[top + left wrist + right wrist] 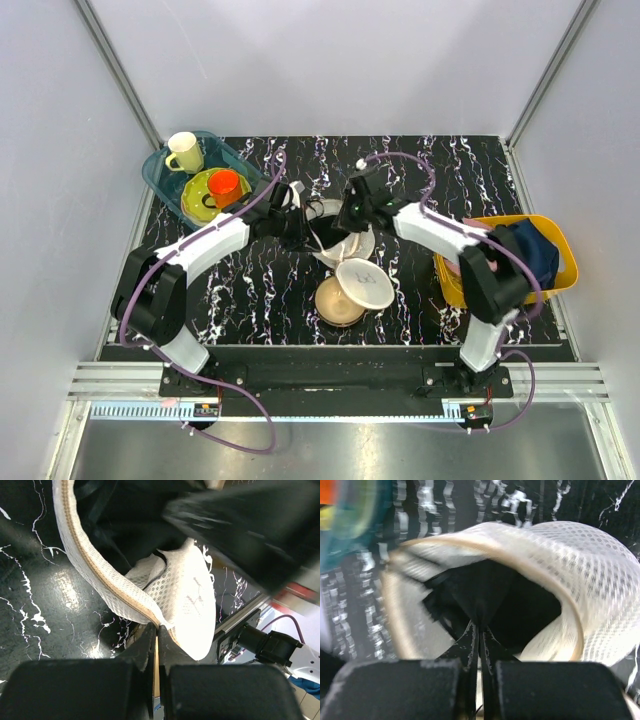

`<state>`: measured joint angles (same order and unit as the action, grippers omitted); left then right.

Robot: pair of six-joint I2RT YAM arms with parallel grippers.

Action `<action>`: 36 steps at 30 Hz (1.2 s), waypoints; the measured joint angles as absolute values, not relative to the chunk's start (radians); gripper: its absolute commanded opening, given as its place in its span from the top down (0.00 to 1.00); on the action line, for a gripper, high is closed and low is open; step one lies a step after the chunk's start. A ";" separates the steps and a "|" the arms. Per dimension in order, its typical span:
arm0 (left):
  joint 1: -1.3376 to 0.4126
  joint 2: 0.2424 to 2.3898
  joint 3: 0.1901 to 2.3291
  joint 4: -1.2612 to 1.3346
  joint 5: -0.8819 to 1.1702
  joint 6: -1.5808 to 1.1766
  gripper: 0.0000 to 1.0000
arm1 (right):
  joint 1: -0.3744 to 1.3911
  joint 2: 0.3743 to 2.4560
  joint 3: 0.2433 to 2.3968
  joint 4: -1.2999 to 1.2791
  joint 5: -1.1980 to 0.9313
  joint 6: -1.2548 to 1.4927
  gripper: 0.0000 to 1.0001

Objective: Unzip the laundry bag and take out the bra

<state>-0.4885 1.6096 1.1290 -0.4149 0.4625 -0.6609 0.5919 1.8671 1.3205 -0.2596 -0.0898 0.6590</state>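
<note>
The cream mesh laundry bag [335,238] lies at the table's middle with its mouth open. Its round lid [365,283] with the small drawing hangs toward the front. My left gripper [298,226] is shut on the bag's zip rim [120,597], pinching it at the fingertips [157,626]. My right gripper [350,216] reaches into the open mouth [520,600] and is shut on a fold of dark fabric [480,595] inside the bag [585,575]. No pink-mauve bra shows in any view.
A round bronze bowl [336,303] sits just in front of the bag, under the lid. A teal tray [160,172] with a cream mug, yellow plate and orange cup stands at the back left. A yellow basket [560,275] holding a dark blue cloth [532,250] stands at the right.
</note>
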 measured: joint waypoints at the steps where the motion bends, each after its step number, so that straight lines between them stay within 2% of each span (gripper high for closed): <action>1: -0.488 1.610 1.129 -0.419 0.462 -0.659 1.00 | 0.592 1.810 1.301 -0.257 -0.093 0.658 1.00; 7: -0.470 1.618 1.133 -0.428 0.461 -0.657 1.00 | 0.592 1.458 1.256 -0.260 -0.126 0.651 1.00; 13: -0.463 1.651 1.139 -0.426 0.462 -0.659 1.00 | 0.592 1.297 1.258 -0.285 -0.137 0.643 1.00; 27: -0.463 1.666 1.139 -0.417 0.467 -0.678 1.00 | 0.592 1.207 1.391 -0.330 -0.117 0.609 1.00; 36: -0.505 1.618 1.185 -0.483 0.445 -0.677 1.00 | 0.592 1.296 1.391 -0.256 -0.130 0.636 1.00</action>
<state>-0.5049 1.6184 1.1851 -0.4828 0.4454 -0.6765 0.5919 1.2957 1.3911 -0.2562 -0.1295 0.6361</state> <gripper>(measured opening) 0.005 0.009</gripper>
